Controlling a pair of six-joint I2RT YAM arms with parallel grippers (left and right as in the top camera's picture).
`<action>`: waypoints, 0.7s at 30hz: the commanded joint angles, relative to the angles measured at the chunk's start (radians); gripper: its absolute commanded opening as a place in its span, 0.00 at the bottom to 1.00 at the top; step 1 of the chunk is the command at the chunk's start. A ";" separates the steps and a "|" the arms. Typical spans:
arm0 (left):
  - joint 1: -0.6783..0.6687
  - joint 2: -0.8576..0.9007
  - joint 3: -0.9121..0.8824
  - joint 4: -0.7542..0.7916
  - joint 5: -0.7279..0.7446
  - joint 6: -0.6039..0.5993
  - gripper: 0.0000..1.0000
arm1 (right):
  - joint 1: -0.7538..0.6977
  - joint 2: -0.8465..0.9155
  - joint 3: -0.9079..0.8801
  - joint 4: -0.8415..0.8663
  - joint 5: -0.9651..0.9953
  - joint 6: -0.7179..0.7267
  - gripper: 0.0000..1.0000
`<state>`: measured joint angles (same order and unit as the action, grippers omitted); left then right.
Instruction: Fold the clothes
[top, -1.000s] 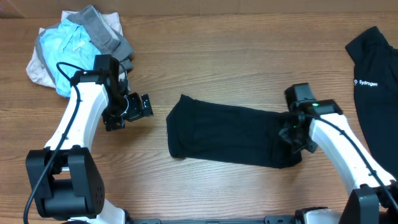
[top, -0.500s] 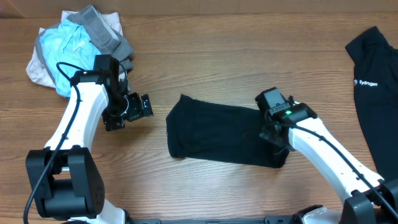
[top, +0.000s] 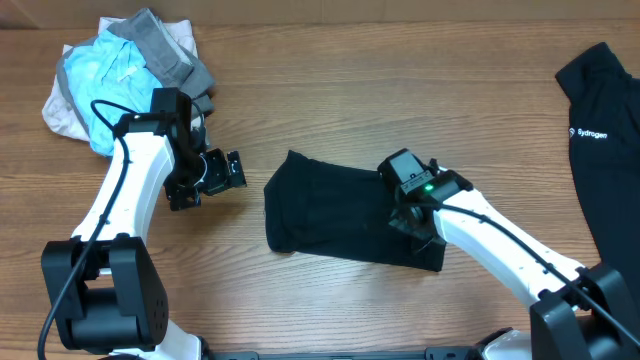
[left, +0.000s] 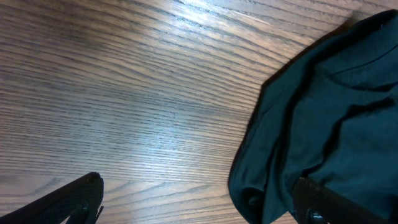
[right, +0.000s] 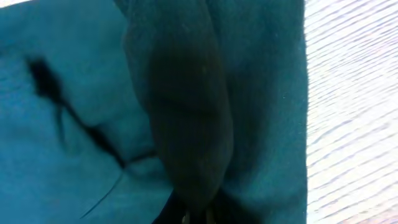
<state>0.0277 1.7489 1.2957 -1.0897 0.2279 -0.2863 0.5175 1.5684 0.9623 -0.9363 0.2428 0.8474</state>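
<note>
While the left gripper hangs wide open and empty, the right gripper pinches the plain black soft fabric garment.

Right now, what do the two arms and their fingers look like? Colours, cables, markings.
Both the left arm and the right arm have white link shells with black joints. A thin black cable loops along the left arm. A green light glows on the right arm's black wrist block. The left fingers are black. No lettering is readable on either arm.
</note>
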 joint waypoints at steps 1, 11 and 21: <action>-0.005 0.003 -0.006 0.002 -0.002 -0.006 1.00 | 0.018 0.004 0.010 0.011 -0.039 0.023 0.04; -0.005 0.003 -0.006 0.002 -0.003 -0.006 1.00 | 0.026 0.004 0.010 0.061 -0.130 0.047 0.10; -0.005 0.003 -0.006 0.003 -0.003 -0.006 1.00 | 0.026 0.004 0.010 0.095 -0.192 0.042 0.26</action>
<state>0.0277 1.7489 1.2957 -1.0897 0.2283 -0.2863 0.5373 1.5684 0.9623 -0.8585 0.0998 0.8898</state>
